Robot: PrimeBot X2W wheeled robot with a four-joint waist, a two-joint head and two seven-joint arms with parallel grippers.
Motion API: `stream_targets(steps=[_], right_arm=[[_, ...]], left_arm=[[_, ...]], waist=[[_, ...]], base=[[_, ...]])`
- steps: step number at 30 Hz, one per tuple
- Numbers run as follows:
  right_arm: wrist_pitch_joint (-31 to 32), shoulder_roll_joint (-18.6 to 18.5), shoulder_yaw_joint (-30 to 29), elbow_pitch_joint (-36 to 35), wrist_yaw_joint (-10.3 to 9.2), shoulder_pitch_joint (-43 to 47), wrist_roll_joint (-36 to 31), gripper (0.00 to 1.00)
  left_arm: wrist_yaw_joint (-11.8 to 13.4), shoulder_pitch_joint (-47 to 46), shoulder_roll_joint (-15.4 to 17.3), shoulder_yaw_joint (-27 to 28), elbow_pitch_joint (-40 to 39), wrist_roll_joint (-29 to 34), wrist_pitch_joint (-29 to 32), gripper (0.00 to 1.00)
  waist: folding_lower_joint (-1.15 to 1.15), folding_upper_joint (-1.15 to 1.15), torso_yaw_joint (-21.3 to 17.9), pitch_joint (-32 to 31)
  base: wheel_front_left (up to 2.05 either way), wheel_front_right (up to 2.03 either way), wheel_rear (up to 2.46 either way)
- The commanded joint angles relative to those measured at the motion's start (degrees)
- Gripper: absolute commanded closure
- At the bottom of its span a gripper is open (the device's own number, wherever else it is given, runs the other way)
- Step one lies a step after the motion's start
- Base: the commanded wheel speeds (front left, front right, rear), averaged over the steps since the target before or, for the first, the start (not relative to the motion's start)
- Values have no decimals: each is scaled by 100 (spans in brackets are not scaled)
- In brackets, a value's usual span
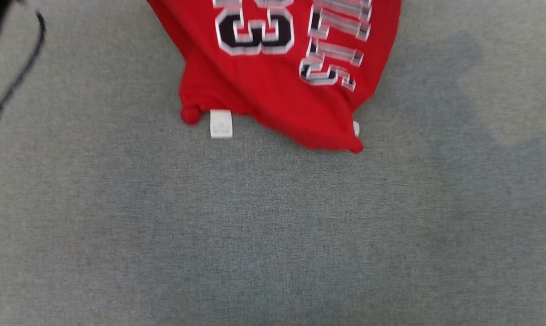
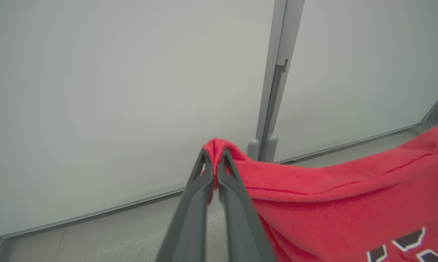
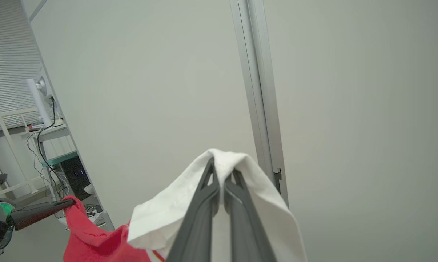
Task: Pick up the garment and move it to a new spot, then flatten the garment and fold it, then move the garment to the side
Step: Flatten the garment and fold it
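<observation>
The red fleecy garment [image 1: 273, 90] with a black, white-edged numeral and lettering hangs spread between the two arms at the top of the head view, above a grey woven surface [image 1: 273, 235]. Its lower hem reaches down near that surface; whether it touches cannot be told. A small white fabric label [image 1: 220, 123] sticks out under the hem at the left.

In the left wrist view the left gripper [image 2: 214, 156] has its jaws pressed together on a bunched red corner, and the garment [image 2: 331, 203] stretches away to that view's right. In the right wrist view the right gripper [image 3: 221, 165] has its jaws closed on a fold of white cloth [image 3: 160, 214], which meets the red cloth [image 3: 95, 240] lower down. The left gripper [image 3: 68, 203] shows there too, at the far left, pinching its red corner.

White wall panels [image 2: 113, 91] joined by a grey metal post [image 2: 273, 91] stand close behind the garment. To the left in the right wrist view are a pale desk with trailing cables [image 3: 48, 131], a dark computer tower [image 3: 75, 174] and grey window blinds [image 3: 8, 54]. A black cable [image 1: 14, 81] loops down the head view's upper left.
</observation>
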Motion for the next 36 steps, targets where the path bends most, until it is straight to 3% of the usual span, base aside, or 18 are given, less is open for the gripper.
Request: stream_targets(steps=[1,10,20,27,36], right_arm=[[-70,-64,67,128,2,-383,56,100],[-487,-243,611,1203,2,-2629,82,100],[-831,-326,1123,1787,1,-3571,167,100],[-774,-551,1828,1819,1,-2937,572,100],[-931,-1135,2523,1188,1,-945,1127,100]], left_arm=[[-8,-329,16,-16,155,-80,-62,100],[-8,-2088,-48,-22,1206,-318,-531,100],[-8,-2790,-154,-379,1795,-641,-879,100],[-8,-2142,-190,-798,1809,-1262,-894,100],[-8,-310,56,-1423,1121,-2363,-1024,100]], waist=[[0,0,68,441],[0,0,2,796],[0,0,-146,643],[0,0,-182,486],[0,0,-145,-281]], base=[[0,0,0],[0,0,0],[0,0,0],[0,0,0],[0,0,0]])
